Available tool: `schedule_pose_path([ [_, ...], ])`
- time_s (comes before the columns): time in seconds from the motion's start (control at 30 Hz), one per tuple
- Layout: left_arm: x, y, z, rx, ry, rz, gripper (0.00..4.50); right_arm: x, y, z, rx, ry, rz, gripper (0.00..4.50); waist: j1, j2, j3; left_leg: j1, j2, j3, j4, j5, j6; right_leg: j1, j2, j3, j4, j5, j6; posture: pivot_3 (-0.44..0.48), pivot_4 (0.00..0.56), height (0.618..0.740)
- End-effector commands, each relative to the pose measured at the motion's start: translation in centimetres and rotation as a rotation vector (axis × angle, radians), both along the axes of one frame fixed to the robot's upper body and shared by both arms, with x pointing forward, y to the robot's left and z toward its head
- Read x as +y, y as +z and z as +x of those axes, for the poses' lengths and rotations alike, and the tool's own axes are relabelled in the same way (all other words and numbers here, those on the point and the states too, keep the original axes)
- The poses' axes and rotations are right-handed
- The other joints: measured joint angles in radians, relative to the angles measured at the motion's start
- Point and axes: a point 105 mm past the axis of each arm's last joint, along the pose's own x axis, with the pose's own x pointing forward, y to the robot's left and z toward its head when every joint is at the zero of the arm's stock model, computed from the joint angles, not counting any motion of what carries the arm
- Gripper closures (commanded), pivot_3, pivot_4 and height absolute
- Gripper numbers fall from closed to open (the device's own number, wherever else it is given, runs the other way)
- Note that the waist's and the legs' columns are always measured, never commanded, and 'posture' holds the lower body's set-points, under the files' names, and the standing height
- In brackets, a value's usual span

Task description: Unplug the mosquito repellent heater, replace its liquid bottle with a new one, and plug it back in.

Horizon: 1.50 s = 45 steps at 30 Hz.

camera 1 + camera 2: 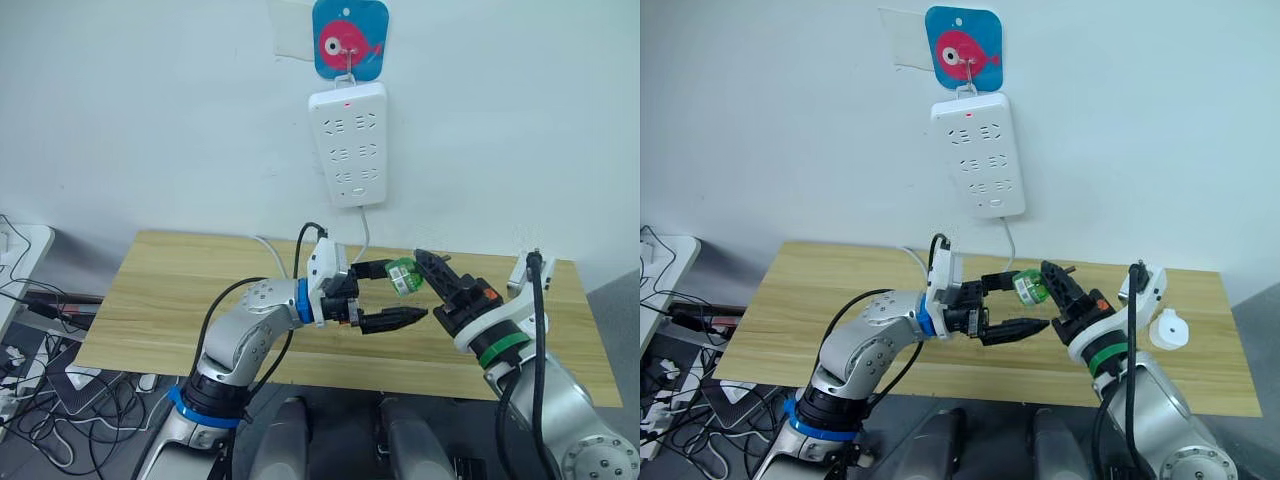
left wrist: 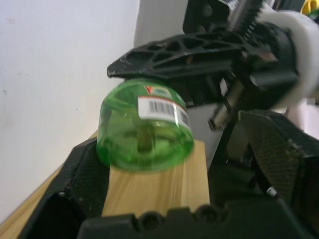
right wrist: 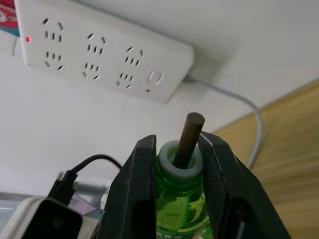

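Green liquid bottle between right fingers, heater on table.

I see the right gripper clamped on a small green translucent liquid bottle above the pale wooden table. My left gripper sits spread, one finger touching that bottle. Right of the bottle, a white rounded plastic heater lies on the table. Above the bottle hangs a white multi-socket power strip.
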Motion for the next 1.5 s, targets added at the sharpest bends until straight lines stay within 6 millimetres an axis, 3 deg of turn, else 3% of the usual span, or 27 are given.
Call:
schedule_pose_path([
  [0.03, 0.8, 0.3, 0.3, -0.097, 0.003, 0.046, 0.00, -2.7, -0.3, 1.5, -0.062, -0.078, -0.185, 3.67, 0.001, 0.000, 0.000, 0.000, 0.000, 0.000, 0.000, 0.000, 0.000, 0.000, 0.000, 0.000, 0.000, 0.000, 0.000, 0.135, 0.265, 0.740],
  [0.13, 1.2, -0.3, 1.0, -0.114, 0.070, 0.094, 0.00, -4.6, -2.0, 3.0, -0.084, -0.149, -0.449, 3.67, 0.004, 0.000, 0.000, 0.000, -0.001, 0.001, 0.000, 0.000, 0.000, 0.000, 0.000, 0.000, 0.000, 0.000, 0.000, 0.150, 0.273, 0.740],
  [0.23, 1.0, -1.9, 0.1, -0.166, 0.051, 0.177, 0.00, -6.6, -5.1, 4.4, -0.081, -0.216, -0.781, 3.67, 0.008, 0.000, 0.000, 0.000, -0.001, 0.001, -0.001, 0.000, 0.000, 0.000, 0.000, 0.000, -0.001, 0.000, 0.000, 0.155, 0.278, 0.740],
  [0.43, -0.3, -2.9, -0.8, -0.232, 0.053, 0.222, 0.00, -8.4, -8.9, 6.2, -0.131, -0.292, -1.011, 3.67, 0.018, 0.000, 0.001, 0.001, 0.000, 0.001, -0.001, 0.000, 0.000, -0.001, 0.000, 0.000, 0.000, -0.001, -0.001, 0.193, 0.289, 0.740],
  [0.6, -0.8, -3.4, -0.3, -0.237, 0.092, 0.228, 0.00, -8.8, -11.1, 6.9, -0.196, -0.323, -1.080, 3.67, 0.026, 0.000, 0.001, 0.001, 0.000, 0.002, -0.001, 0.000, 0.000, -0.001, 0.000, 0.000, 0.000, -0.001, -0.001, 0.205, 0.290, 0.740],
  [0.97, -0.5, -4.5, -1.0, -0.234, 0.095, 0.214, 0.00, -9.7, -14.7, 7.7, -0.156, -0.346, -1.048, 3.67, 0.027, 0.000, 0.001, 0.002, 0.000, 0.002, -0.001, 0.000, 0.000, 0.000, 0.000, 0.001, 0.000, 0.001, -0.003, 0.229, 0.280, 0.740],
  [1.37, -0.2, -4.2, -1.1, -0.231, 0.105, 0.211, 0.00, -9.6, -16.5, 7.7, -0.153, -0.315, -1.066, 3.67, 0.029, 0.000, 0.001, 0.002, 0.000, 0.002, -0.001, 0.000, 0.000, 0.000, 0.000, 0.000, 0.001, 0.001, -0.005, 0.242, 0.265, 0.740],
  [1.5, -0.1, -4.3, -1.0, -0.229, 0.111, 0.211, 0.00, -9.7, -16.9, 7.6, -0.140, -0.309, -1.076, 2.33, 0.030, 0.000, 0.000, 0.003, 0.000, 0.002, -0.001, 0.000, 0.000, 0.001, 0.000, 0.000, 0.001, 0.001, -0.005, 0.244, 0.257, 0.740],
])
